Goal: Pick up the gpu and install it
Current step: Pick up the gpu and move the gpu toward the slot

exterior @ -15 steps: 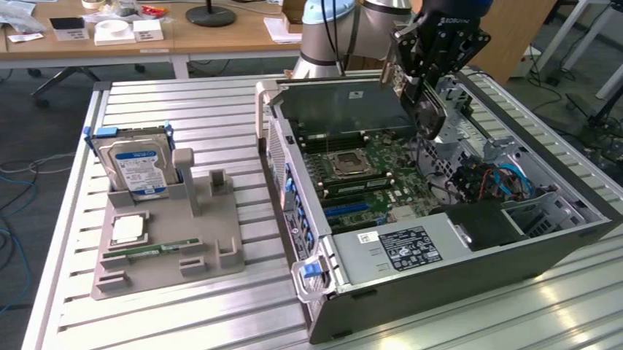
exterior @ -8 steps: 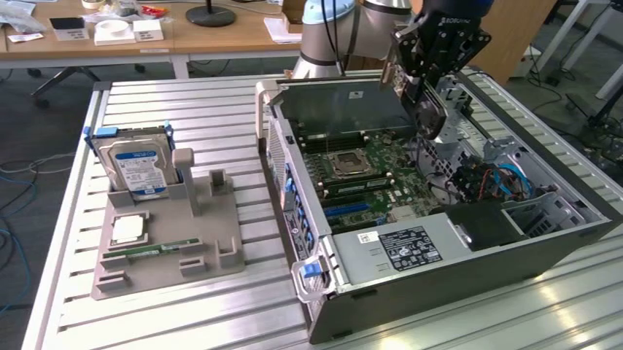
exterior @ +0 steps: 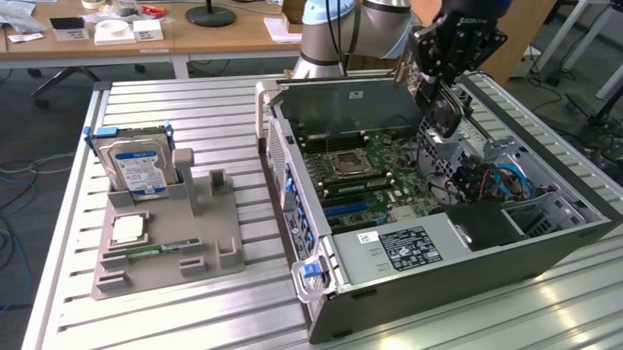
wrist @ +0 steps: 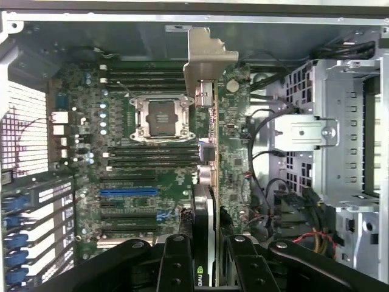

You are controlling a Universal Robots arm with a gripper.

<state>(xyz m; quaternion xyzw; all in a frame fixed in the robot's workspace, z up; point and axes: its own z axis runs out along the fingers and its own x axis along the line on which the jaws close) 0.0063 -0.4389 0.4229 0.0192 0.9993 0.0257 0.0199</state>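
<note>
Table: we see a silvery slatted aluminium table [exterior: 195, 109] carrying everything.
Case: a dark grey metal computer case [exterior: 457, 270] lies on its side, open face up, on the exterior view's right half of the table.
Arm: a pale blue and grey robot arm [exterior: 341, 29] reaches over the far wall of the case.
Motherboard: a green circuit motherboard [exterior: 365, 171] [wrist: 152, 176] lines the case floor, with a square silver processor socket and a blue slot.
Holder: a grey plastic parts holder [exterior: 185, 233] sits on the table at the exterior view's left, well apart from the case.
Gripper: the black gripper [exterior: 450, 44] [wrist: 209, 271] hangs above the open case; its black fingers [wrist: 176, 267] pinch the card from both faces.
Gpu: the gpu [exterior: 438, 102] [wrist: 209, 158], a thin flat green-brown circuit card with a silvery metal end bracket, hangs from the gripper over the motherboard, standing on edge, bracket end towards the case's far wall.
Drive: a boxy silver hard drive with a blue-white label [exterior: 136, 164] stands upright in the holder.
Stick: a small narrow green memory stick [exterior: 156, 250] lies in the holder, near its front.
</note>
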